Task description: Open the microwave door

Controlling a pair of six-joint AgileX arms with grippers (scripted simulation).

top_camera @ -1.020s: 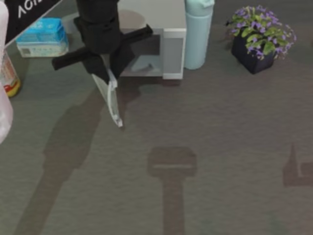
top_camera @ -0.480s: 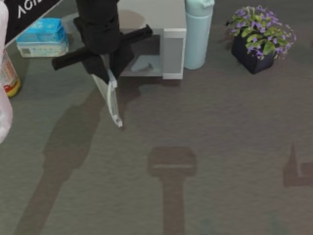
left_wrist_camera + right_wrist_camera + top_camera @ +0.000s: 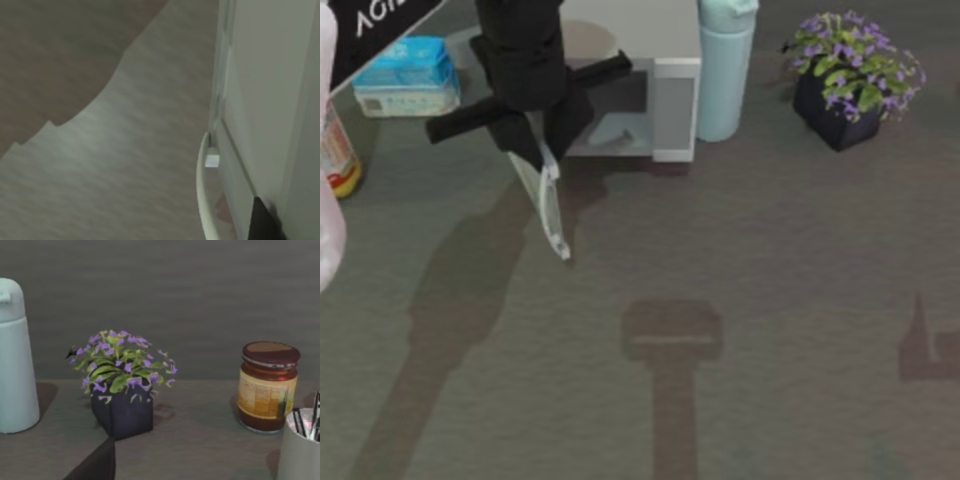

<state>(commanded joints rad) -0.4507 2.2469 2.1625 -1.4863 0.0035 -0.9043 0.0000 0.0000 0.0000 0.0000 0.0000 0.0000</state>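
Note:
The light-grey microwave (image 3: 640, 30) stands at the back middle, with its grey control panel strip (image 3: 675, 105) on the right of its front. The microwave door (image 3: 552, 215) is swung wide open and juts out toward the front of the table, leaving the dark cavity (image 3: 620, 110) exposed. My left gripper (image 3: 535, 140) hangs at the door's upper edge under the black arm. The left wrist view shows the door (image 3: 260, 100) and its curved silver bar handle (image 3: 201, 200) close up. My right gripper (image 3: 100, 467) is outside the top view, parked to the right.
A pale blue bottle (image 3: 725, 70) stands against the microwave's right side, and a purple flower pot (image 3: 850, 85) sits farther right. A tissue pack (image 3: 405, 75) and a jar (image 3: 335, 155) are at the back left. In the right wrist view are a brown-lidded jar (image 3: 267, 387) and a pen cup (image 3: 300, 450).
The left arm has stayed still. The door keeps the same open angle.

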